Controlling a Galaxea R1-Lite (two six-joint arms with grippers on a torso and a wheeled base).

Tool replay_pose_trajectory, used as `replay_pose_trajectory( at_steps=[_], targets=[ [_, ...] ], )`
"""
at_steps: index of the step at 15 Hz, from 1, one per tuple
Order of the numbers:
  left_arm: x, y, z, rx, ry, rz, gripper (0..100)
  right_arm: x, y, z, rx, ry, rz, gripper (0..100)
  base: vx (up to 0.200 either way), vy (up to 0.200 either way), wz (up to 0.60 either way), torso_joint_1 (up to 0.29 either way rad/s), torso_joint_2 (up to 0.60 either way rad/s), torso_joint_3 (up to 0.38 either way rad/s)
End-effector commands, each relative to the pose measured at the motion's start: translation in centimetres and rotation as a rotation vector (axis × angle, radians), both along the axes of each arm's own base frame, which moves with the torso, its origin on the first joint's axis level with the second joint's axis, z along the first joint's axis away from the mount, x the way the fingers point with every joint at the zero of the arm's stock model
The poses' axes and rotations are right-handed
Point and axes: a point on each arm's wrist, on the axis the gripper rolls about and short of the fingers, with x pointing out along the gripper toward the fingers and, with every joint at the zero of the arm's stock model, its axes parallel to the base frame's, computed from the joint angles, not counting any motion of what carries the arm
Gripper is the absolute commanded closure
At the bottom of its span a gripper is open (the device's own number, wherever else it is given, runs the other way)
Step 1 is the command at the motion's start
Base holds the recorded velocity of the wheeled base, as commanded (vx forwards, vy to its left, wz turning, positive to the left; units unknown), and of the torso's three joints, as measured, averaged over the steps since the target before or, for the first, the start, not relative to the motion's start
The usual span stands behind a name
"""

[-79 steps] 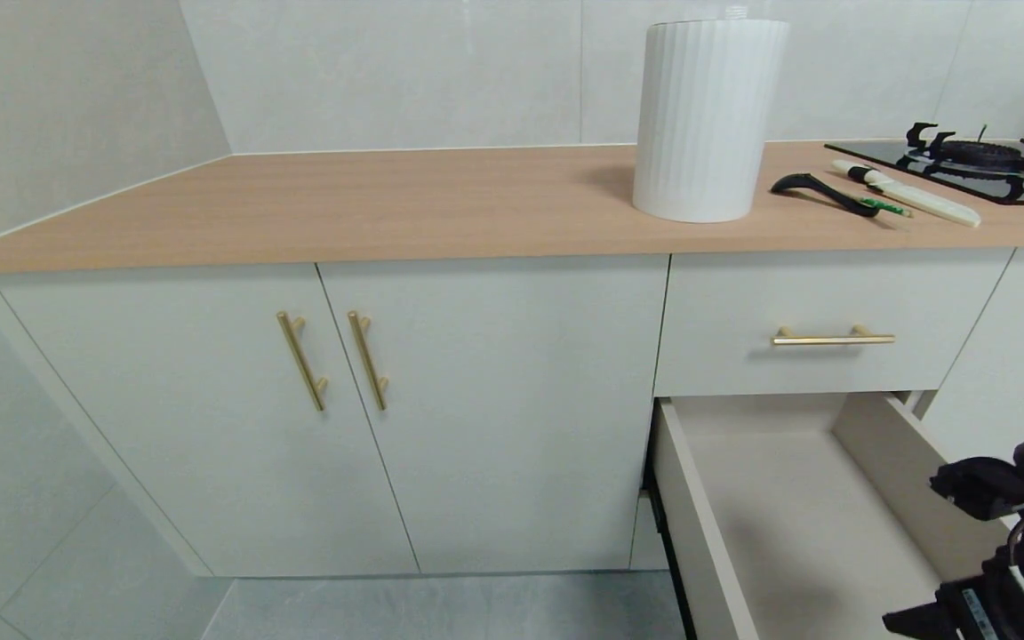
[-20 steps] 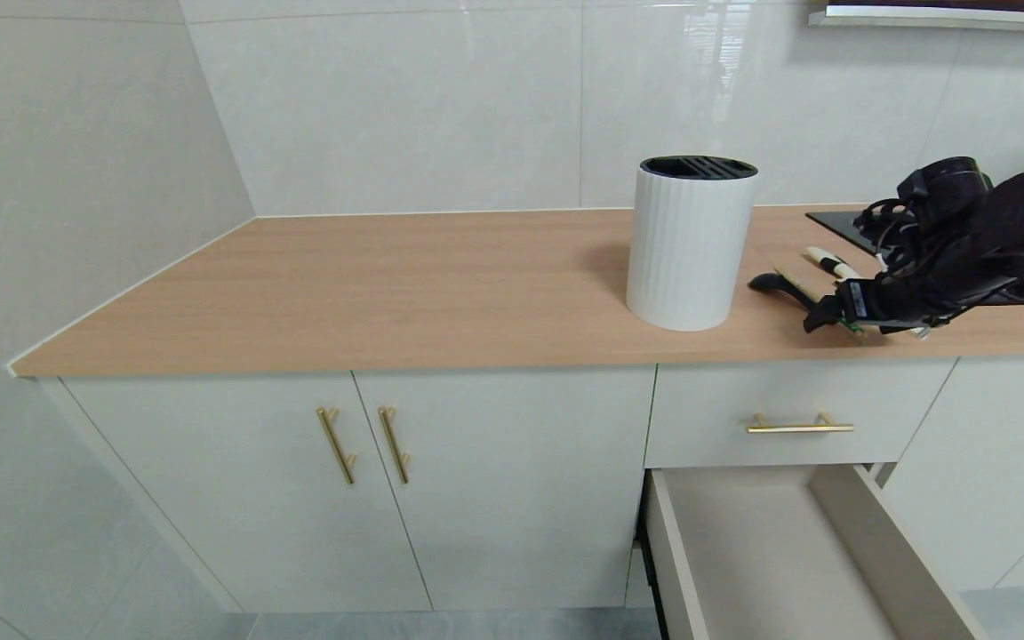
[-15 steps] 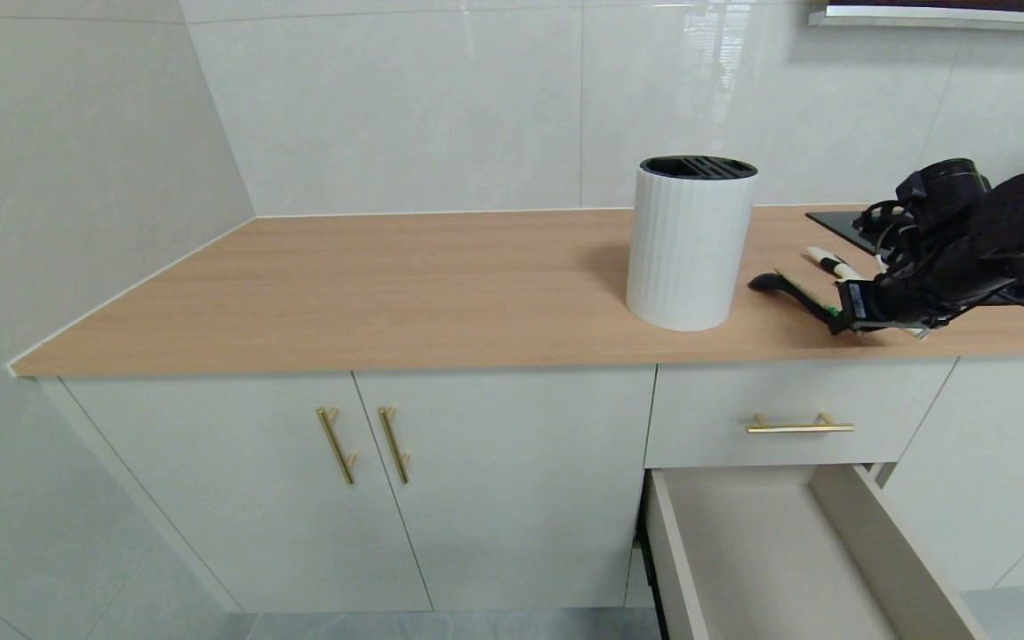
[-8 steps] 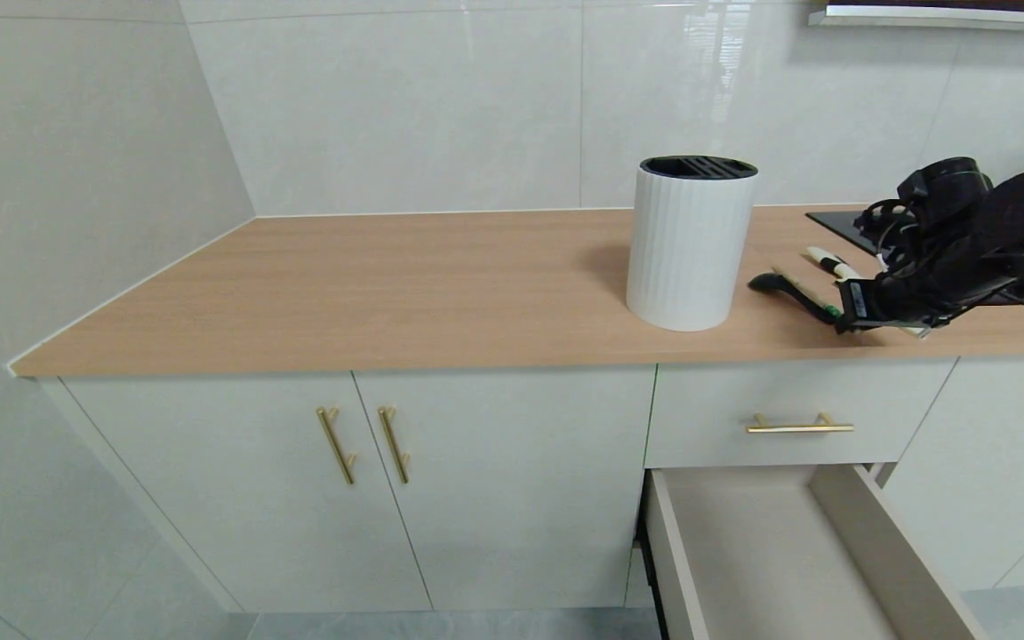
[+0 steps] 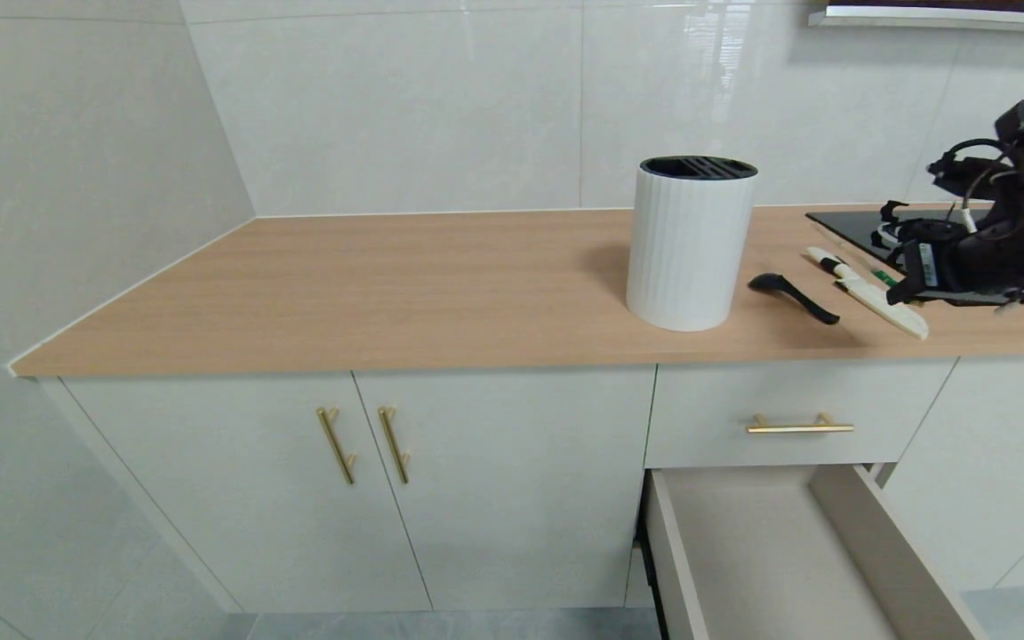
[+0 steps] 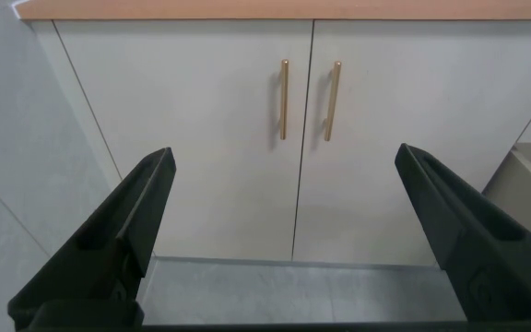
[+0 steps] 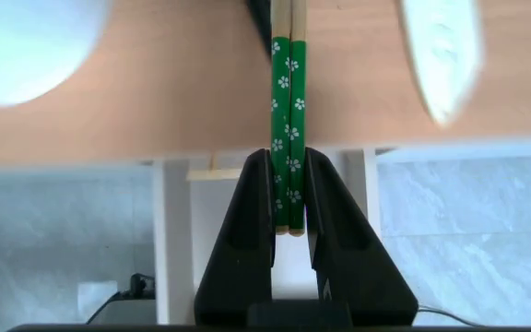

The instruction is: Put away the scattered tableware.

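With the right gripper [image 7: 289, 184] clamped on the green-ended chopsticks [image 7: 289, 83] above the worktop's [image 5: 388, 284] right end, lift clear of the black spoon [image 5: 796, 300] and white knife [image 5: 868, 292], keeping both sticks parallel toward the open drawer [image 5: 681, 542].

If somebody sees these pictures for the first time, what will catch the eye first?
Most striking is the right gripper, shut on green flowered chopsticks above the right end of the counter. A tall white ribbed holder stands on the counter, with a black spoon and a white knife lying beside it. Below them, a drawer is pulled open.
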Motion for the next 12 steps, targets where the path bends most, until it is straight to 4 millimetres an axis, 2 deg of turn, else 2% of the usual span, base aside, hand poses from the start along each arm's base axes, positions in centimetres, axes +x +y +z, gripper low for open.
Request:
replay_pose_trajectory(
  at_steps=[1, 2, 4, 5, 7, 10, 12],
  targets=[
    [0.0, 0.0, 0.0, -0.001, -0.001, 0.001, 0, -9.5, 0.4, 3.6, 0.043, -0.102, 0.066, 100, 0.0, 0.0, 0.0, 0.0, 0.0, 0.0],
    [0.0, 0.0, 0.0, -0.001, -0.001, 0.001, 0, -11.9, 0.6, 3.9, 0.075, -0.122, 0.111, 100, 0.0, 0.0, 0.0, 0.0, 0.0, 0.0],
    [0.0, 0.0, 0.0, -0.001, -0.001, 0.001, 0, -15.1, 0.8, 2.8, 0.08, -0.107, 0.168, 100, 0.0, 0.0, 0.0, 0.0, 0.0, 0.0],
    [0.0, 0.0, 0.0, 0.001, -0.001, 0.001, 0, -15.9, 0.8, 2.2, 0.056, -0.094, 0.187, 100, 0.0, 0.0, 0.0, 0.0, 0.0, 0.0],
    [0.0, 0.0, 0.0, -0.001, -0.001, 0.001, 0, -18.7, 1.0, -0.8, 0.006, -0.023, 0.247, 100, 0.0, 0.0, 0.0, 0.0, 0.0, 0.0],
    [0.0, 0.0, 0.0, -0.001, -0.001, 0.001, 0, -20.9, 1.8, -4.1, 0.015, 0.072, 0.305, 100, 0.0, 0.0, 0.0, 0.0, 0.0, 0.0],
    [0.0, 0.0, 0.0, -0.001, -0.001, 0.001, 0, -21.4, 1.9, -5.9, 0.02, 0.14, 0.307, 100, 0.0, 0.0, 0.0, 0.0, 0.0, 0.0]
  ],
)
